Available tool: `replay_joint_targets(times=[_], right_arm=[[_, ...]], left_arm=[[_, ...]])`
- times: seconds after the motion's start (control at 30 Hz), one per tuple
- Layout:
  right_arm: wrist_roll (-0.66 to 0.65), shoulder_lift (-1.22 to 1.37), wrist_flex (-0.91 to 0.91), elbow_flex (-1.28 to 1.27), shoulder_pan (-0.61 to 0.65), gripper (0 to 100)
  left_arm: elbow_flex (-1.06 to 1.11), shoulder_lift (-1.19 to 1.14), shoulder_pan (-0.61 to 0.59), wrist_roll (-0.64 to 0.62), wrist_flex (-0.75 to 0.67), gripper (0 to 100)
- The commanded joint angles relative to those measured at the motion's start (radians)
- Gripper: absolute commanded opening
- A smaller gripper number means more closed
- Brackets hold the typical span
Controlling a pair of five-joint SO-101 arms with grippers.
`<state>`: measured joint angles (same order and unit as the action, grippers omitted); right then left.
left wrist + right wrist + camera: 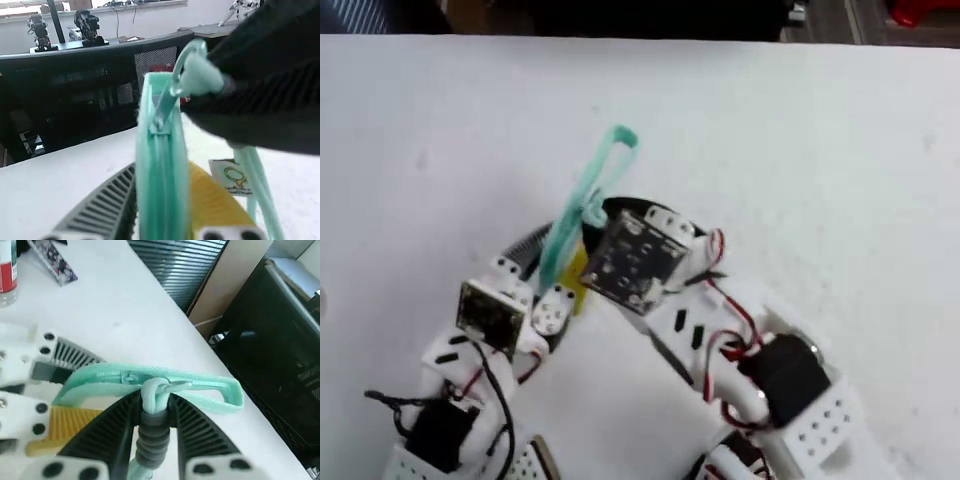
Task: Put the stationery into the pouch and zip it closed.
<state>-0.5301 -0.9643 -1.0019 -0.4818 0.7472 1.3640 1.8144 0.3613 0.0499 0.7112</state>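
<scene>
The pouch [582, 200] is light green and sits a bit left of the middle of the high view. It stands up on its thin edge over the white table [800, 150]. It runs from the lower left up to a loop [620, 136] at its top end. My left gripper [556, 272] comes in from the lower left of that view and is squeezed onto the low end of the pouch. In the left wrist view the pouch [157, 185] stands straight up in the middle, with my left gripper [160, 222] at the bottom edge. Its grey ribbed finger [100, 212] is on one side of the pouch and its yellow finger [215, 202] is on the other, both pressed against it. My right gripper [600, 214] comes in from the lower right of the high view and meets the pouch near its middle. In the right wrist view my right gripper [155, 402] is at the bottom middle. Its two black fingers [112, 424] are pinched tight on the zip pull [152, 390], a little green cord. The pouch [100, 375] lies across the middle there. A black mesh chair [100, 90] stands behind the table. A bottle [6, 270] is in the upper left corner of the right wrist view.
</scene>
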Motion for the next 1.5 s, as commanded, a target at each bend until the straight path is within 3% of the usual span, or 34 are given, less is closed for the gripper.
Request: replay_joint_targets(times=[0.0, 0.27, 0.37, 0.77, 0.9, 1.47], right_arm=[[-0.02, 0.042, 0.007, 0.048, -0.008, 1.8], [-0.015, 0.048, 0.038, 0.057, -0.01, 1.8], [-0.015, 0.035, 0.036, 0.064, -0.01, 1.8], [-0.021, 0.156, 0.038, 0.25, -0.015, 1.7], [-0.023, 0.248, 0.005, 0.285, -0.058, 1.7], [-0.064, 0.268, 0.07, 0.255, -0.248, 1.7]], left_arm=[[-0.104, 0.018, 0.008, -0.014, 0.074, 13], [-0.166, 0.018, 0.036, -0.008, 0.19, 12], [-0.138, 0.018, 0.036, -0.006, 0.184, 2], [-0.106, 0.018, 0.088, -0.008, 0.183, 2], [-0.106, 0.018, 0.13, -0.006, 0.226, 2], [-0.144, 0.018, 0.024, -0.012, 0.261, 2]])
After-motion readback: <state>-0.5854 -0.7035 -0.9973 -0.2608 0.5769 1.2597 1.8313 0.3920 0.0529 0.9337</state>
